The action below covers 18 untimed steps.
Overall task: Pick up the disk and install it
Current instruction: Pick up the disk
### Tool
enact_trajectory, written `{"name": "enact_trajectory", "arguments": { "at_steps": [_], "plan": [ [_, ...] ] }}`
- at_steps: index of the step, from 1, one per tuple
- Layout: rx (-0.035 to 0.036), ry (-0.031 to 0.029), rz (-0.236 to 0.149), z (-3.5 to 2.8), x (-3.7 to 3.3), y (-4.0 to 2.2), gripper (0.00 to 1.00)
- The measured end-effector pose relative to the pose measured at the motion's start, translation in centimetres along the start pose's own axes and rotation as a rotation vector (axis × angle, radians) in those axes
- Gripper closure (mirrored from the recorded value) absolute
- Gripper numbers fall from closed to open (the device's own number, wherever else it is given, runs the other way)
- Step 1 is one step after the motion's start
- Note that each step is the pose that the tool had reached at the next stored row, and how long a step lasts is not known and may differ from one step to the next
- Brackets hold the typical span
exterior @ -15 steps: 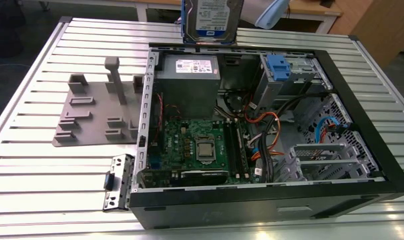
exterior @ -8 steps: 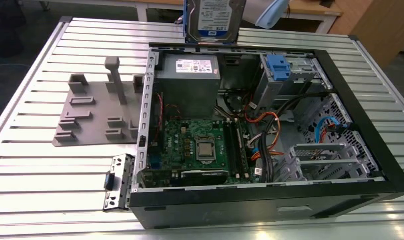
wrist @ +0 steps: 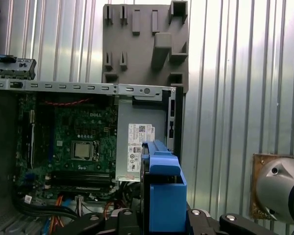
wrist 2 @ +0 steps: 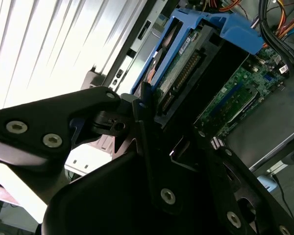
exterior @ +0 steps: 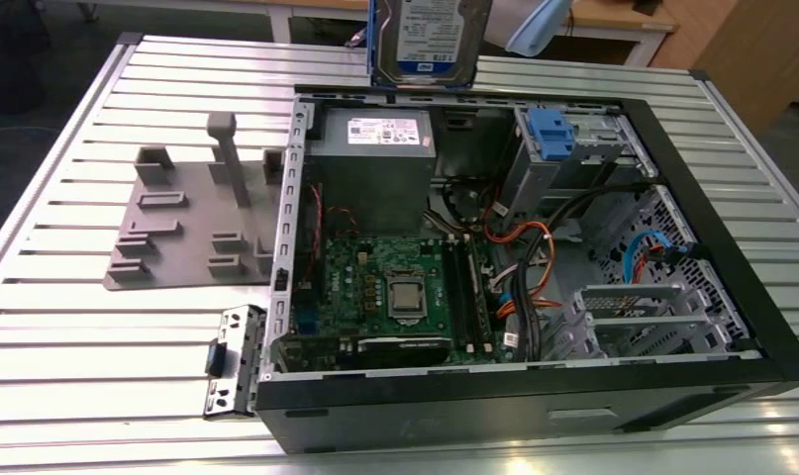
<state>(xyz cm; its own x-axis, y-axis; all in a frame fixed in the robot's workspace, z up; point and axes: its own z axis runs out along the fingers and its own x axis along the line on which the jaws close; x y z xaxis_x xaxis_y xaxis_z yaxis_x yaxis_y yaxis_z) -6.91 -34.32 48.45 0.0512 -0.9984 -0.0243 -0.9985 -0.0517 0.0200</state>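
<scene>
Holding: the gripper (wrist 2: 171,115) has its black fingers (wrist 2: 143,105) closed against the blue caddy of the disk (wrist 2: 186,63); in the first wrist view the caddy stands up between the two finger bases.
Disk position: in the exterior view the disk (exterior: 429,40) hangs on edge, label towards the camera, off the table and over the far wall of the computer case (exterior: 716,247), just above the power supply box (exterior: 372,158).
Step in hand: judged as the carry towards installation, with the disk lifted but not yet seated anywhere.
Doing it well: the grip looks to bear on the plastic frame only, so slow, steady travel seems wise. The caddy should be kept square to the empty metal drive bay at the exterior view's lower right.
Obstacles: orange and black cables (exterior: 532,257) loop just beside that bay, and a blue cable (exterior: 663,242) lies near the case's side wall; either could snag a caddy edge.
Fragile below: the motherboard (exterior: 386,287) and its bare processor lie open under the path.
Around the case: a grey fixture plate (exterior: 174,218) with upright pegs and a small metal bracket (exterior: 234,361) rest on the slatted table (exterior: 55,327), well apart from the bay and in no one's way.
</scene>
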Motion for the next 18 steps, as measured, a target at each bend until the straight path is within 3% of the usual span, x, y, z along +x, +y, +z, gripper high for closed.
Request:
{"name": "enact_trajectory", "arguments": {
  "at_steps": [18],
  "plan": [
    [0.0000,0.0003,0.000,0.05,0.14,-1.24,0.64]
  ]
}}
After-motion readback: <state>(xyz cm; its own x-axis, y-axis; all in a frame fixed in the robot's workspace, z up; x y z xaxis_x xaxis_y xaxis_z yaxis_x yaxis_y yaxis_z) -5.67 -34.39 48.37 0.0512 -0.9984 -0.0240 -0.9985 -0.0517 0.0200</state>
